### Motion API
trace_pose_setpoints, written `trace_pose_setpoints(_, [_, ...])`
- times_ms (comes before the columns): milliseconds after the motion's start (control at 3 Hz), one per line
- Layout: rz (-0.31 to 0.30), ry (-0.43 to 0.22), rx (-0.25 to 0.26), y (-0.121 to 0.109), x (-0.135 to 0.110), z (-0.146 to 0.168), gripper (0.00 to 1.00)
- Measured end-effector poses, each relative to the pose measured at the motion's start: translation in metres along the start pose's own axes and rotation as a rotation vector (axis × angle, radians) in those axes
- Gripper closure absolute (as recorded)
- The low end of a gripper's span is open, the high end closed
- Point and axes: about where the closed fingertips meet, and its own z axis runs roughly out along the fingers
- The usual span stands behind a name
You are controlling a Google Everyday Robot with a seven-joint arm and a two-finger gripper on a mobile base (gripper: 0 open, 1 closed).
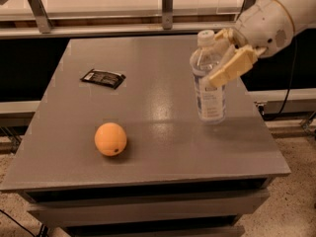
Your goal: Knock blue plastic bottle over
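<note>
Found the bottle (209, 90) upright near the right edge of the table (148, 147). Saw the gripper (218, 58) closed around its upper part, holding it. Needed 1 firm grip high up, to lift it off the table.

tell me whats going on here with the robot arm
The robot's gripper is closed around the top part of the bottle, which it holds upright above the right side of the table. The bottle has not been knocked over yet. An orange sits near the front left, and a dark packet lies further back, both apart from the arm.
</note>
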Motion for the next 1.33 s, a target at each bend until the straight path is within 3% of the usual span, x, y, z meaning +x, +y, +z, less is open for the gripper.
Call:
trace_pose_setpoints(333, [0.041, 0.147, 0.105, -0.063, -0.002, -0.014, 1.00])
trace_pose_setpoints(667, [-0.005, 0.280, 0.195, -0.104, -0.027, -0.017, 1.00])
trace_pose_setpoints(1000, [-0.021, 0.358, 0.175, -0.106, -0.039, 0.002, 1.00])
trace_pose_setpoints(1333, [-0.011, 0.359, 0.087, -0.090, -0.036, 0.031, 1.00])
